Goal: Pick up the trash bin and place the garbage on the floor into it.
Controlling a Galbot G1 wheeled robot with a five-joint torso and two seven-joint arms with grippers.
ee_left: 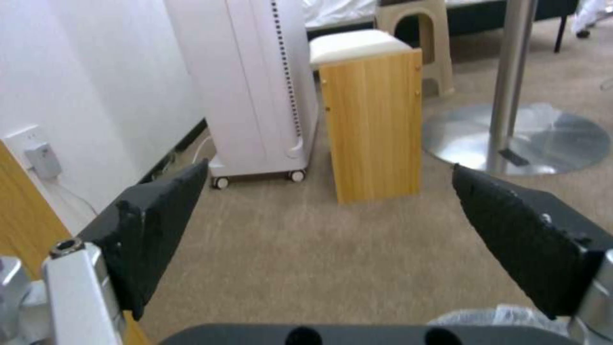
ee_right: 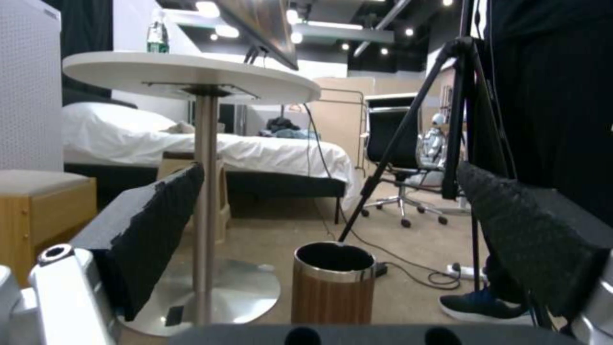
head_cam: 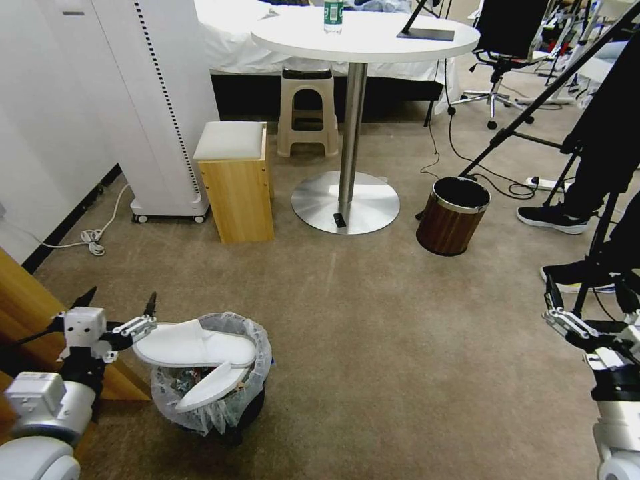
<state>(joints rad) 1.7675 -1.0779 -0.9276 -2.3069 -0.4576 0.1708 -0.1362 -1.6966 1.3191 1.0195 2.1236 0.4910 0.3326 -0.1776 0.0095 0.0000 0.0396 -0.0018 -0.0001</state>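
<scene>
Two white slippers (head_cam: 200, 357) fill the trash bin (head_cam: 210, 407).

There are two bins: one black trash bin (head_cam: 213, 393) with a white plastic liner, and one wood-grain bin (head_cam: 453, 216) with a chrome rim. Two white slippers (head_cam: 195, 345) lie in the lined bin. I count two stools, one wooden box stool (head_cam: 235, 180) and one beige plastic stool (head_cam: 307, 110). One round counter (head_cam: 373, 37) carries one bottle (head_cam: 333, 15). Two grippers are visible, the left gripper (head_cam: 120, 303) and the right gripper (head_cam: 587, 290).
</scene>
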